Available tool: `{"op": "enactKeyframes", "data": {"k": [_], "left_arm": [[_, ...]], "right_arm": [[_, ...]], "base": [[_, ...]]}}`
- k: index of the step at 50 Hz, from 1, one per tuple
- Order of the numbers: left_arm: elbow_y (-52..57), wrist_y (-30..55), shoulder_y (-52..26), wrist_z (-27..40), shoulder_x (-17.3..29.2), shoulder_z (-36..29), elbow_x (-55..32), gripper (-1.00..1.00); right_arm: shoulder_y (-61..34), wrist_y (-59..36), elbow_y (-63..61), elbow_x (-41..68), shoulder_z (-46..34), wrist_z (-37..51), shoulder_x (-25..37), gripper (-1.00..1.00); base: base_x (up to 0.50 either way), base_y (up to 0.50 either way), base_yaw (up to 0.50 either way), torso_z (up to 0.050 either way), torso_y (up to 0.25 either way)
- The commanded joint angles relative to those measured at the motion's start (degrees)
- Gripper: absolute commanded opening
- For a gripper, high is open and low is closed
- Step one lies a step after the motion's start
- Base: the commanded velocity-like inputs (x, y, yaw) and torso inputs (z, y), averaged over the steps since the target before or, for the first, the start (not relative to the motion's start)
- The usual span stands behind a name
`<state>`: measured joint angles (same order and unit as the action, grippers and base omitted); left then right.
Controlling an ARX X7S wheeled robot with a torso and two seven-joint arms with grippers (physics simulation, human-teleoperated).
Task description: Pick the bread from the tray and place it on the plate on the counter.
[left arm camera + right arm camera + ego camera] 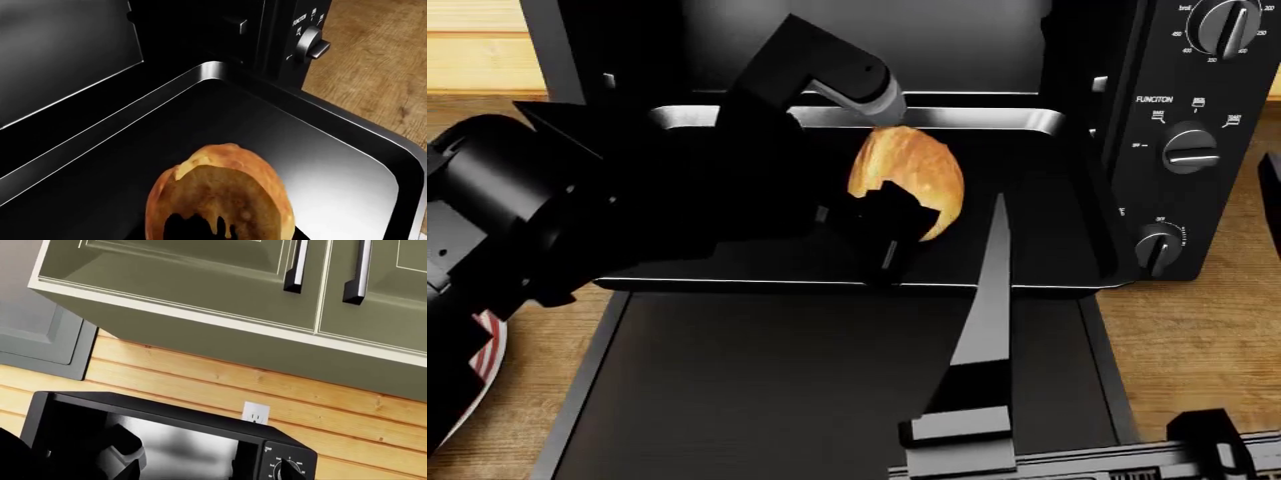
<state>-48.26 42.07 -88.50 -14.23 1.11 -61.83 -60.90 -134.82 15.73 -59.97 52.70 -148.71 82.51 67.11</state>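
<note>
The golden-brown bread is gripped by my left gripper, whose dark fingers close on its near side. It hangs over the black tray inside the open oven. In the left wrist view the bread fills the lower middle, with the fingertips dark against it and the tray's silvery rim behind. A sliver of the red-striped plate shows at the far left on the wood counter. My right gripper is open and empty, low at the front right, with one long finger pointing up.
The oven's flat black glass door lies open toward me. Control knobs are on its right panel; one shows in the left wrist view. The right wrist view shows the oven top, a wall outlet and green upper cabinets.
</note>
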Motion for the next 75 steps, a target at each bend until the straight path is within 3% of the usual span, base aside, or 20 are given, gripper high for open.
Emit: {"op": "enactKeyframes", "data": {"k": [1, 13, 20, 35, 50, 64, 75], "left_arm": [[2.1, -1.2, -0.2, 2.1, 1.6, -0.1, -1.6, -1.0], [14.1, 0.8, -0.1, 9.0, 8.3, 2.8, -4.7, -1.0], [31.8, 4.7, 1.6, 18.5, 18.0, 6.8, -10.2, -1.0], [51.4, 8.7, 2.2, 31.0, 31.2, 14.1, -20.1, -1.0], [64.3, 9.6, 5.3, 40.7, 43.3, 19.9, -29.6, -1.0], [70.8, 10.2, 5.8, 49.9, 51.0, 23.0, -38.0, -1.0], [75.8, 6.4, 10.1, 52.1, 58.7, 26.6, -41.0, -1.0]], "right_arm": [[0.0, 0.5, 0.0, -0.7, -1.1, 0.4, -0.1, 1.0], [0.0, 0.6, 0.0, -0.4, -0.9, 0.6, -0.5, 1.0], [0.3, 0.8, 0.0, -0.6, -0.7, 0.5, -0.5, 1.0], [0.0, 1.5, 0.0, -1.2, -1.5, 1.7, -1.9, 1.0], [-0.1, 2.1, 0.0, -1.6, -2.0, 2.9, -3.5, 1.0], [0.0, 2.4, 0.0, -1.8, -2.3, 2.9, -3.7, 1.0], [0.0, 2.5, 0.0, -1.8, -2.3, 3.0, -4.0, 1.0]], "base": [[0.0, 0.0, 0.0, 0.0, 0.0], [0.0, 0.0, 0.0, 0.0, 0.0], [0.0, 0.0, 0.0, 0.0, 0.0], [0.0, 0.0, 0.0, 0.0, 0.0], [0.0, 0.0, 0.0, 0.0, 0.0], [0.0, 0.0, 0.0, 0.0, 0.0], [0.0, 0.0, 0.0, 0.0, 0.001]]}}
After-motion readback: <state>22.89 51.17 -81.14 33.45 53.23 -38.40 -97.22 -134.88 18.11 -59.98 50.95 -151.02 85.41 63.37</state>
